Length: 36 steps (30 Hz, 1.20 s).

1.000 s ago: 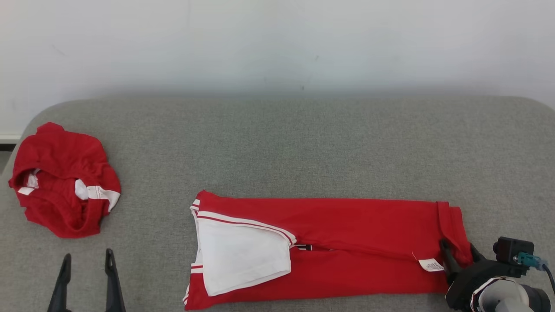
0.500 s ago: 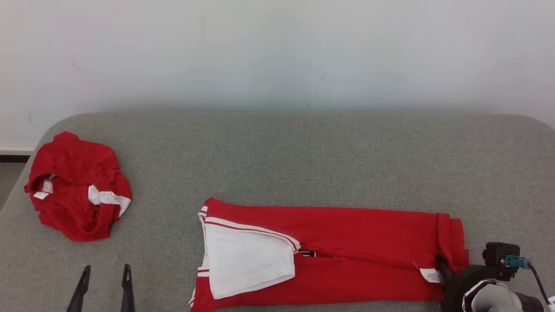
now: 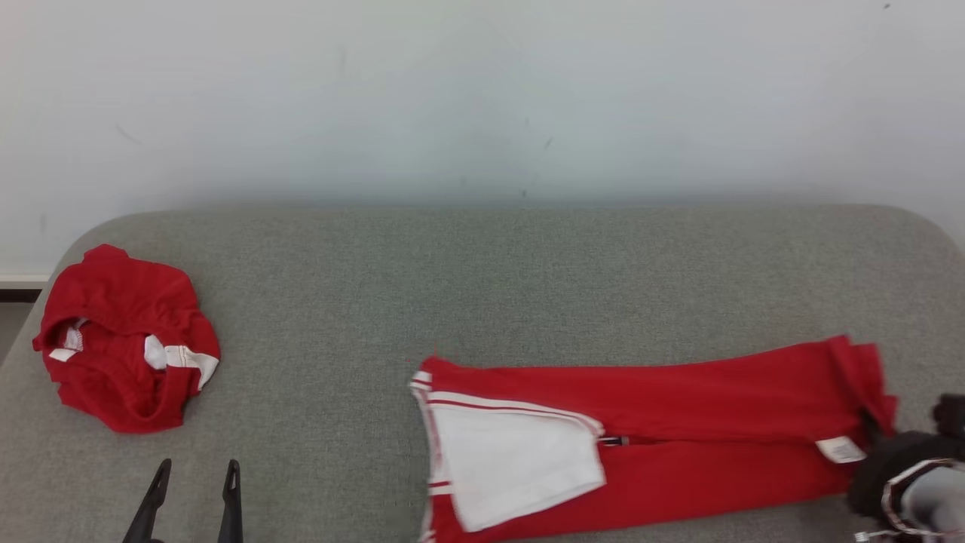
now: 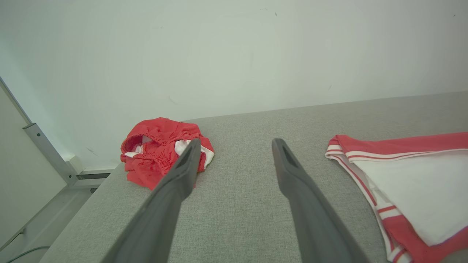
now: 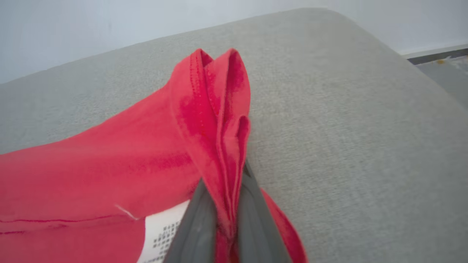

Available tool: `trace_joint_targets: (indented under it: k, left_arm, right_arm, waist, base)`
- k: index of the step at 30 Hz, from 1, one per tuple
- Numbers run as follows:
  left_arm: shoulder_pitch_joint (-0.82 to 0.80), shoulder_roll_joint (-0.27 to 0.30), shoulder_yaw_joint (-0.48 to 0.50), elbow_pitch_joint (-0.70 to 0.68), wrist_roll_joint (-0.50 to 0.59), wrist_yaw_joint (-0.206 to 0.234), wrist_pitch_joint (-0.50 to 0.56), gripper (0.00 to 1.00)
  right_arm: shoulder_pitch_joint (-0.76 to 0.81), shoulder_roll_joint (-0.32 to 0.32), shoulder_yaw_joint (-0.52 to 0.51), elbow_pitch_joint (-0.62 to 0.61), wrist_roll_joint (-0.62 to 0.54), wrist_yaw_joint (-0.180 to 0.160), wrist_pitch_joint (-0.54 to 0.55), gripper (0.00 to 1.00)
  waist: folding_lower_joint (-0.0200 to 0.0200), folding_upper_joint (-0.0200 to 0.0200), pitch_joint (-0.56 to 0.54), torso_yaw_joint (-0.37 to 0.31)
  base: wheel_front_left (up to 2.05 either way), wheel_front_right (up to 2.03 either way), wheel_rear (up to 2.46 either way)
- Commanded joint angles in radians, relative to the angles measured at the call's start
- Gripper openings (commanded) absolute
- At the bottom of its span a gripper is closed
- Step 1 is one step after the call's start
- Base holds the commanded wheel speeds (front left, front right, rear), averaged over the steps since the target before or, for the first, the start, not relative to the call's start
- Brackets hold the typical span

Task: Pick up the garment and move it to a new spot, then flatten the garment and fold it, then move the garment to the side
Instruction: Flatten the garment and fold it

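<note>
Slid rightward, the garment [image 3: 716,392] trails from the right gripper [image 5: 225,182], jaws clamped on its hem for dragging; the left gripper [image 3: 199,467] gapes empty.

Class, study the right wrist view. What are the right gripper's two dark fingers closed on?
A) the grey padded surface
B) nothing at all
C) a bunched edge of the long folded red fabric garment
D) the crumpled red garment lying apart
C: the dark fingers of the right gripper pinch a raised, bunched edge of the long folded red fabric garment, beside its white label.
</note>
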Motion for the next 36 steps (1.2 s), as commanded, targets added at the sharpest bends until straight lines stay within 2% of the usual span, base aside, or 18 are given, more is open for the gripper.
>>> trace_joint_targets:
  k: [1, 4, 8, 10, 13, 14, 16, 18, 19, 23, 29, 36]
  left_arm:
    - [0.005, 0.006, -0.003, -0.004, 0.0, 0.004, 0.001, 1.0]
    - [0.014, 0.008, -0.003, -0.003, 0.001, 0.008, 0.005, 1.0]
    - [0.032, 0.012, 0.003, -0.003, -0.004, 0.019, 0.005, 1.0]
    - [0.036, 0.013, 0.008, -0.004, -0.009, 0.024, 0.006, 1.0]
    - [0.04, 0.012, 0.011, -0.008, -0.016, 0.031, 0.007, 1.0]
    - [0.04, 0.012, 0.011, -0.008, -0.016, 0.031, 0.007, 1.0]
    - [0.04, 0.011, 0.011, -0.011, -0.019, 0.034, 0.01, 1.0]
    - [0.03, 0.008, 0.005, -0.014, -0.022, 0.036, 0.012, 1.0]
    - [0.03, 0.008, 0.005, -0.014, -0.022, 0.036, 0.012, 1.0]
    - [0.008, 0.006, -0.002, -0.012, -0.026, 0.035, 0.013, 1.0]
    - [-0.031, 0.0, -0.03, 0.007, -0.025, 0.024, 0.009, 1.0]
    - [-0.069, -0.011, -0.056, 0.03, -0.025, 0.019, 0.002, 1.0]
  right_arm:
    - [-0.015, -0.043, -0.011, 0.005, 0.008, -0.002, -0.014, 0.0]
    - [-0.028, -0.088, -0.003, -0.009, -0.005, -0.002, -0.02, 0.0]
    - [-0.04, -0.086, 0.018, -0.085, 0.012, -0.002, -0.004, 0.0]
    - [-0.033, -0.047, 0.033, -0.161, 0.054, -0.002, 0.018, 0.0]
    - [-0.011, -0.022, 0.072, -0.29, 0.057, -0.002, 0.042, 0.0]
    - [-0.011, -0.022, 0.072, -0.29, 0.057, -0.002, 0.042, 0.0]
    - [0.006, 0.005, 0.096, -0.368, 0.055, -0.002, 0.063, 0.0]
    - [0.021, 0.058, 0.132, -0.475, 0.045, -0.002, 0.099, 0.0]
    - [0.021, 0.058, 0.132, -0.475, 0.045, -0.002, 0.099, 0.0]
    - [0.046, 0.138, 0.163, -0.571, 0.03, -0.002, 0.15, 0.0]
    - [0.053, 0.258, 0.188, -0.6, -0.019, -0.002, 0.194, 0.0]
    - [0.022, 0.341, 0.202, -0.515, -0.06, -0.002, 0.204, 0.0]
  waist:
    - [0.0, 0.0, -0.002, -0.004]
    - [0.0, 0.0, -0.005, -0.01]
    - [0.0, 0.0, -0.009, -0.025]
    - [0.0, 0.0, -0.011, -0.031]
    - [0.0, 0.0, -0.013, -0.035]
    - [0.0, 0.0, -0.013, -0.035]
    - [0.0, 0.0, -0.011, -0.036]
    - [0.0, 0.0, -0.006, -0.029]
    - [0.0, 0.0, -0.006, -0.029]
    - [0.0, 0.0, 0.004, -0.014]
    - [0.0, 0.0, 0.02, 0.026]
    - [0.0, 0.0, 0.039, 0.069]
  base:
    - [0.0, 0.0, 0.0]
    - [0.0, 0.0, 0.0]
    - [0.0, 0.0, 0.0]
    - [0.0, 0.0, 0.0]
    - [0.0, 0.0, 0.0]
    - [0.0, 0.0, 0.0]
    - [0.0, 0.0, 0.0]
    - [0.0, 0.0, 0.0]
    - [0.0, 0.0, 0.0]
    - [0.0, 0.0, 0.0]
    - [0.0, 0.0, 0.0]
    - [0.0, 0.0, 0.0]
